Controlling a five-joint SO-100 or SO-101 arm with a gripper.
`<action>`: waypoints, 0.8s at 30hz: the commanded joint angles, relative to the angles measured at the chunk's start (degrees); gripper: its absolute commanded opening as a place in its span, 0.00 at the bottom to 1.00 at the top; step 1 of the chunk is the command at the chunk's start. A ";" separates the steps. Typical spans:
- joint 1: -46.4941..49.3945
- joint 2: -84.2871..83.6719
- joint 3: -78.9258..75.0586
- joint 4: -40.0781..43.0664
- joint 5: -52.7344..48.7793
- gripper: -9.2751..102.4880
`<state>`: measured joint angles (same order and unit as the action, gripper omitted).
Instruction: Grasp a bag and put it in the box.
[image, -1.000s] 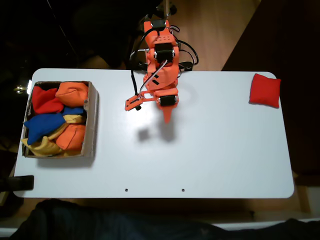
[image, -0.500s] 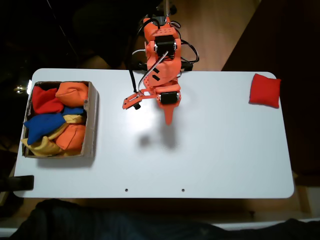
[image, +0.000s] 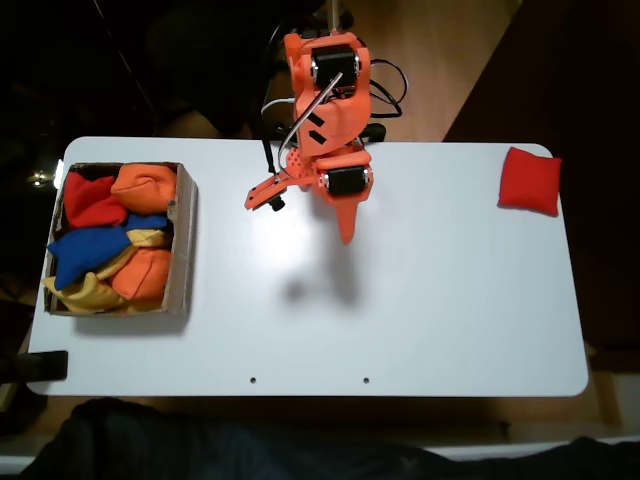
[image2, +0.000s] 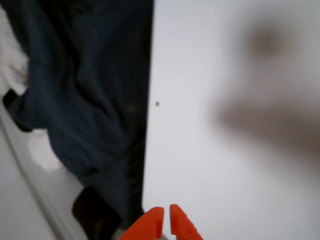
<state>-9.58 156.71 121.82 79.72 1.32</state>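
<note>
- Fixed view: gripper hangs over bare table, jaws pinched together, holding nothing.
- Wrist view: both orange tips nearly touching.
- Bag lies well off to the right of the jaws in the fixed view, near the table's far right edge.
- Box sits opposite, to the left of them in that view.
- Bag: plump, squarish, bright red, no clear long axis.

Fixed view: my white table is brightly lit, surroundings nearly black. Soft arm shadow falls below my arm, light from above. Wrist view: blurred, washed out; smeared brownish shadow upper right.
</note>
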 joint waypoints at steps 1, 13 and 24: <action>-0.70 -1.23 -5.62 0.79 0.44 0.08; -3.52 -7.65 -19.95 4.83 1.76 0.08; -5.01 -13.71 -31.90 9.23 2.11 0.08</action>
<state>-14.33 143.88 94.39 88.42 3.16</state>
